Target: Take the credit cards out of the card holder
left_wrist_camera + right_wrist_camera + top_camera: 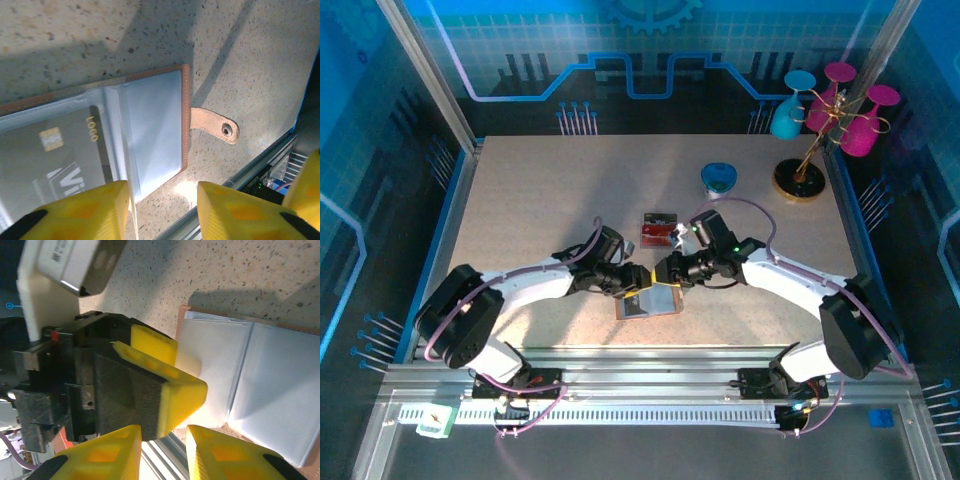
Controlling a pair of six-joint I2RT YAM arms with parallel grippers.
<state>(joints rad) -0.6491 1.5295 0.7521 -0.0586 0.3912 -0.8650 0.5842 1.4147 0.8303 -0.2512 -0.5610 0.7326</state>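
One card holder [648, 303], lying open on the table [540, 200] near its front edge, right between the two arms. From the left wrist I see its pale blue inside, brown rim and one snap strap [215, 125] sticking out flat on the tabletop.

Cards: I count one grey card [55, 160] in the holder, under a clear sleeve, chip and gold "LOGO" showing. Further back on the table, apart from the holder, sits a small red-and-dark pair of cards [660, 228] touching each other; they're too small for me to be sure of the count.

Left gripper [162, 192]: released, fingers clearly apart over the holder's near corner, with nothing clamped between them.

Right gripper [164, 440]: fingers close together with a narrow gap, just beside the left gripper at the holder's edge. It grips nothing.

Other stuff: one blue cup [719, 178] and one rack [810, 150] with one cyan and at least two magenta glasses, both far right.
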